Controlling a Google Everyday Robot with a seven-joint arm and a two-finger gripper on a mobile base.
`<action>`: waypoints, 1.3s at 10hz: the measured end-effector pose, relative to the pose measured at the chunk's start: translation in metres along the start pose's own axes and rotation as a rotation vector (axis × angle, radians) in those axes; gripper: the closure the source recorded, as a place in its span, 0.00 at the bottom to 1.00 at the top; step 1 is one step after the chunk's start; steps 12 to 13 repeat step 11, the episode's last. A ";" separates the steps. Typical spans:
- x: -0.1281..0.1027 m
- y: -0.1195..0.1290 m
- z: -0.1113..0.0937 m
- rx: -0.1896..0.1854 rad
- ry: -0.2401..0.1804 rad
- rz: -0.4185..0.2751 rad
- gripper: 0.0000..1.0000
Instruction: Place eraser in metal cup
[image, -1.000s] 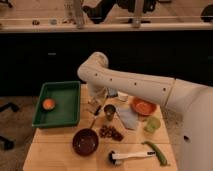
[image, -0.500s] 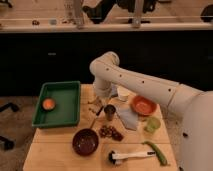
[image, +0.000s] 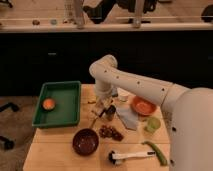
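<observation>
Steel metal cup (image: 110, 112) sits just right of the hand (image: 101, 106), whose grip I cannot tell.

Looks like a robot test lab; staged wooden table (image: 55, 150) with green tray (image: 62, 120), bowls, cups; hand (image: 102, 111) low over the table; dark cabinets (image: 50, 60) behind.

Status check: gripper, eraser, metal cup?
Gripper low over table centre, beside metal cup. Eraser not clearly visible. Dark bowl and brush nearer front, not in the way.
</observation>
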 end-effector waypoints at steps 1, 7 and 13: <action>0.003 0.003 0.003 -0.008 0.000 0.008 1.00; 0.016 0.016 0.013 -0.026 -0.005 0.048 1.00; 0.023 0.022 0.018 -0.032 -0.012 0.068 1.00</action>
